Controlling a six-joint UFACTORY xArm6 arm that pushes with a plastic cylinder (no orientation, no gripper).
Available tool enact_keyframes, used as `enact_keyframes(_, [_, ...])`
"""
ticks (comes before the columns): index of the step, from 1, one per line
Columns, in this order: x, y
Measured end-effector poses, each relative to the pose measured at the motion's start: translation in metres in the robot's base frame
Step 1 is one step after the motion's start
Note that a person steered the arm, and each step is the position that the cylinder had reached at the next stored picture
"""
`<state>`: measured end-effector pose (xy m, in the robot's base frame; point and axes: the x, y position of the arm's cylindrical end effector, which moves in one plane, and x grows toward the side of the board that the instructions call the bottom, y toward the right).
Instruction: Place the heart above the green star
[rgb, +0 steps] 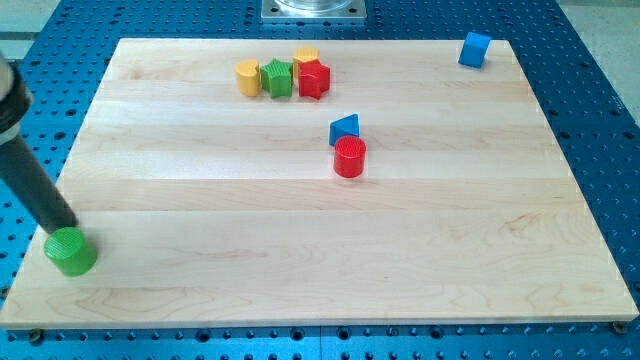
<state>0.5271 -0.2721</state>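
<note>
The green star (277, 77) lies near the view's top, left of centre. A yellow block (247, 77) with a rounded, heart-like shape touches its left side. A second yellow block (306, 58) sits just up and right of the star, and a red star (313, 80) is at the star's right. My tip (67, 231) is far away at the view's lower left, resting against the top edge of a green cylinder (70, 251). The rod slants up to the left edge of the view.
A blue triangle (345, 127) and a red cylinder (350, 157) sit together near the board's centre. A blue cube (475, 48) is at the top right corner. The wooden board (320, 270) lies on a blue perforated table (610, 150).
</note>
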Motion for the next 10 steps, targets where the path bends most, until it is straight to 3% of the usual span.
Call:
enact_keyframes(2, [-0.011,0.094])
enact_keyframes(3, [-0.057,0.208])
enact_keyframes(4, [-0.118,0.231])
enact_keyframes(5, [-0.174,0.197])
enact_keyframes(7, [-0.251,0.182])
enact_keyframes(10, [-0.297,0.116])
